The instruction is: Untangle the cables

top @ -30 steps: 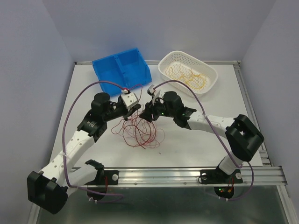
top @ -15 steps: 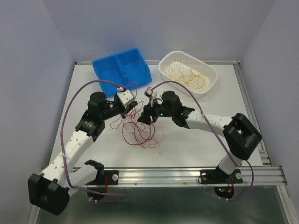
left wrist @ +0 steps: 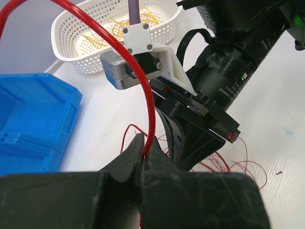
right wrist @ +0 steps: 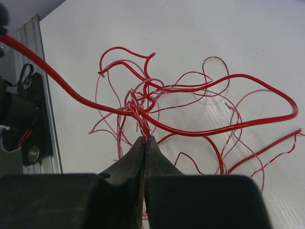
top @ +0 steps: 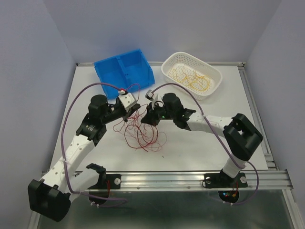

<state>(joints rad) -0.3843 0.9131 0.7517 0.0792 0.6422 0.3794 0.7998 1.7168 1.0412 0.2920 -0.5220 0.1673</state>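
A loose tangle of dark red cables (top: 141,136) lies on the white table between my two arms. My left gripper (top: 133,108) is shut on one red cable (left wrist: 151,107), which arcs up from its closed jaws (left wrist: 145,141). Just to its right, my right gripper (top: 146,119) hangs over the top of the tangle. In the right wrist view its jaws (right wrist: 144,138) are shut on a small bunch of thin red strands (right wrist: 141,119), with the remaining loops (right wrist: 190,95) spread on the table beyond. Yellow-orange cables (top: 191,77) lie in the white basket.
A blue bin (top: 124,71) stands at the back, left of centre. The white mesh basket (top: 167,71) is at the back right. A metal rail (top: 190,177) runs along the near table edge. Thick purple-grey arm cables (top: 71,109) loop over both arms.
The right gripper has gone from open to shut, pinching red strands. Both grippers have shifted slightly left, the left one drawing its cable with it.
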